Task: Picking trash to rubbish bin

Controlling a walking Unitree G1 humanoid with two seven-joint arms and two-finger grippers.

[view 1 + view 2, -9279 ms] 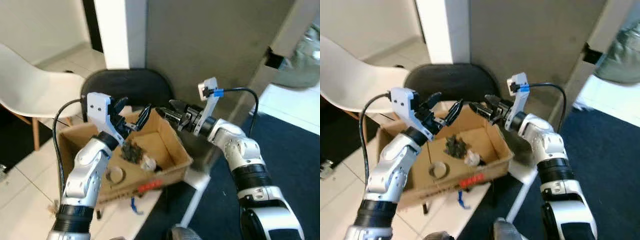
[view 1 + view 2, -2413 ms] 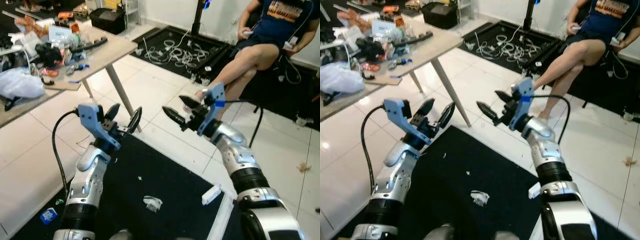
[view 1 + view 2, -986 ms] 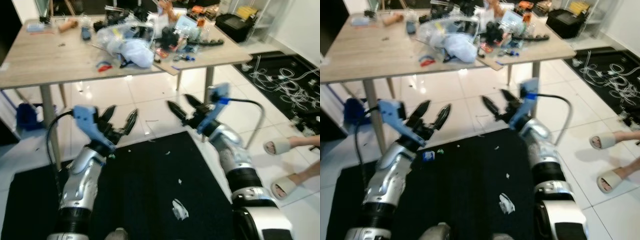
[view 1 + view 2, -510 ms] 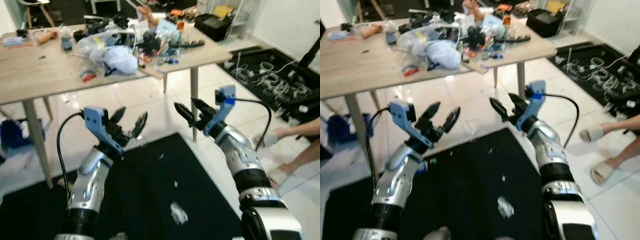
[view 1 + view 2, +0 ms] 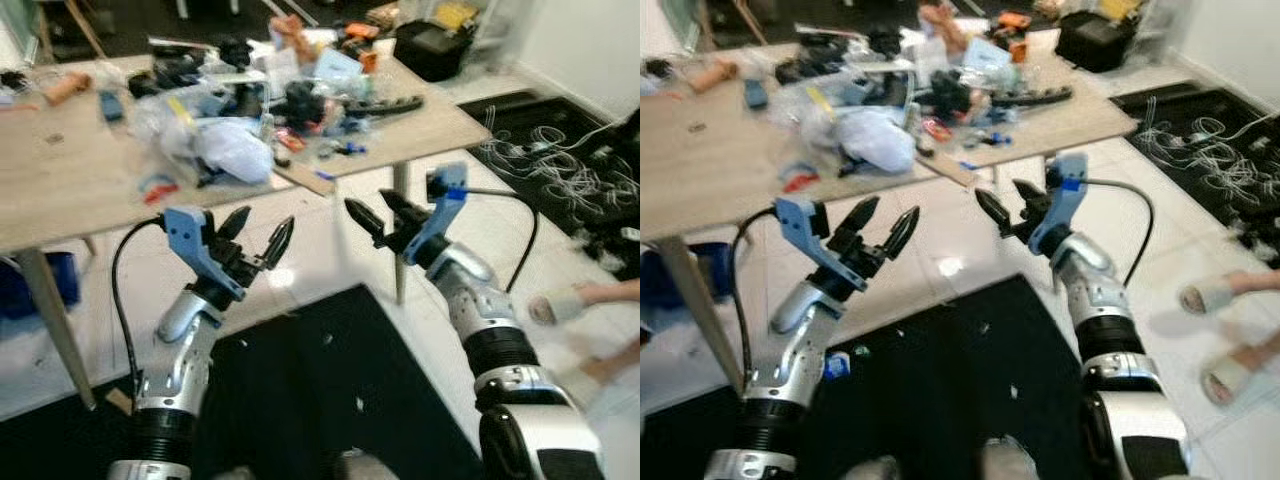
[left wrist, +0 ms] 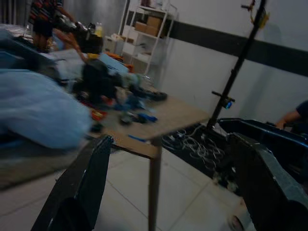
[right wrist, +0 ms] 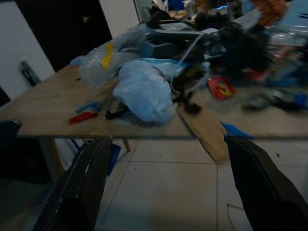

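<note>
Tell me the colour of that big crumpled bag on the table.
Pale blue bag; clearest in the right wrist view.

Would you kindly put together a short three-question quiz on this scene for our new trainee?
1. True or false: the left gripper is holding a piece of trash.
2. Which covering lies on the floor below the two arms? A) a black mat B) a red carpet C) a sheet of cardboard
3. Fill in the blank: the pale blue plastic bag lies on the wooden ____.

Key
1. False. Its jaws are spread apart with nothing between them, as are those of the right gripper.
2. A. Small white scraps are scattered on it.
3. Table, among a heap of clutter.
</note>
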